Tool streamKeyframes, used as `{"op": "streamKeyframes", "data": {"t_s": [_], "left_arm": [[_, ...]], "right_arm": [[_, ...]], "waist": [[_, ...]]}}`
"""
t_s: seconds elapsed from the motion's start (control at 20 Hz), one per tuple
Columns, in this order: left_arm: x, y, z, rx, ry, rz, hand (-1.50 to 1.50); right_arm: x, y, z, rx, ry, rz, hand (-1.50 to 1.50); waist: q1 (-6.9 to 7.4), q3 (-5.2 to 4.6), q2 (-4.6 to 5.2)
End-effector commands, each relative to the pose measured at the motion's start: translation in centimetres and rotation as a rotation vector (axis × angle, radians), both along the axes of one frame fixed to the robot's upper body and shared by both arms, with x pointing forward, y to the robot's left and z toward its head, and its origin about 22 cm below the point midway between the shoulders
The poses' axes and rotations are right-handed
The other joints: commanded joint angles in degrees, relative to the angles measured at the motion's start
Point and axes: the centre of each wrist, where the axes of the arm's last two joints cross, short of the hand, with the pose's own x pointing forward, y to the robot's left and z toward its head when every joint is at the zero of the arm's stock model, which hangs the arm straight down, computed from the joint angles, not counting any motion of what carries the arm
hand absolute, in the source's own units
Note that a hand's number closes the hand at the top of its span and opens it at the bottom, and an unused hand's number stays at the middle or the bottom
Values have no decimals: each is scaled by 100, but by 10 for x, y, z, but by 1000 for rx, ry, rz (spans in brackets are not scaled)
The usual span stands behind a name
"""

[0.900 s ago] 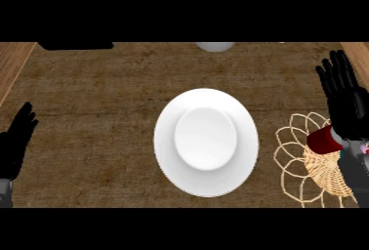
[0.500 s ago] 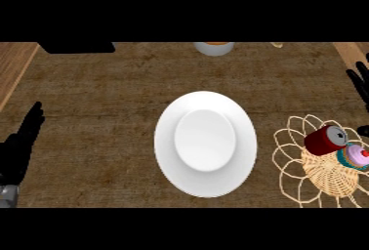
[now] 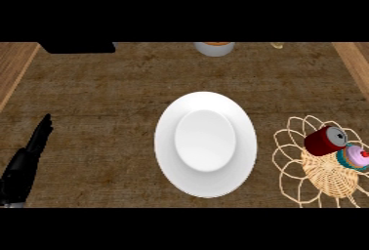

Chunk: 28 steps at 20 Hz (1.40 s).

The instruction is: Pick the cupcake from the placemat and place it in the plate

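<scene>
1. Plate (image 3: pixel 205 144): white, round, set at centre of frame on brown counter (image 3: pixel 108 88); raised inner well, nothing on it.
2. Placemat (image 3: pixel 320 163): pale woven wicker with looped petal border, lower right of frame, just right of plate; right side cut off by frame edge; near loops close beside plate rim, contact not determinable.
3. Cupcake (image 3: pixel 356 157): on placemat at far right edge of frame; teal wrapper, pink frosting, small red topping; partly cropped by frame edge; not on plate; well apart from plate, with mat loops between.
4. Red can (image 3: pixel 326 140): dark red cylinder with grey end face, lying tilted on placemat, just up-left of cupcake; appears touching or nearly touching it, not certain.
5. Left hand (image 3: pixel 29 156): black, lower left of frame, seen edge-on; fingers straight and together, pointing toward upper frame; nothing held; well apart from plate and placemat.
6. Right hand: not visible anywhere in frame; finger state not determinable.
7. Cup (image 3: pixel 214 48): pale vessel with orange contents, top centre edge, cropped by frame.
8. Dark block (image 3: pixel 77 47): black rectangular shape, upper left edge, partly cropped; identity not determinable.
9. Wood strips (image 3: pixel 14 68): lighter planks along upper left and upper right borders of counter.
</scene>
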Motion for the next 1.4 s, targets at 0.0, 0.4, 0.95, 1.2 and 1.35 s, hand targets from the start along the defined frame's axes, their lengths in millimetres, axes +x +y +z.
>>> {"op": "streamKeyframes", "data": {"t_s": [0.0, 0.4, 0.95, 1.2, 1.35], "left_arm": [[6, 0, 11, 7, -2, -14, 0], [0, -7, 4, -4, -19, -24, 0], [1, -11, -7, 5, -25, -47, 0], [8, -6, 12, 2, -9, -33, 0], [-4, -8, -11, 7, -23, -45, 0]], "right_arm": [[-32, -22, 5, -54, -3, 70, -150], [-45, -63, 64, -495, 229, 295, -150], [19, -53, 74, -793, 479, 393, -150], [41, -40, 71, -882, 557, 469, -150], [45, -44, 58, -957, 601, 502, -150]], "waist": [[44, -4, 8], [54, 4, 11], [238, 4, 50], [199, 1, 34], [276, 8, 57]]}}
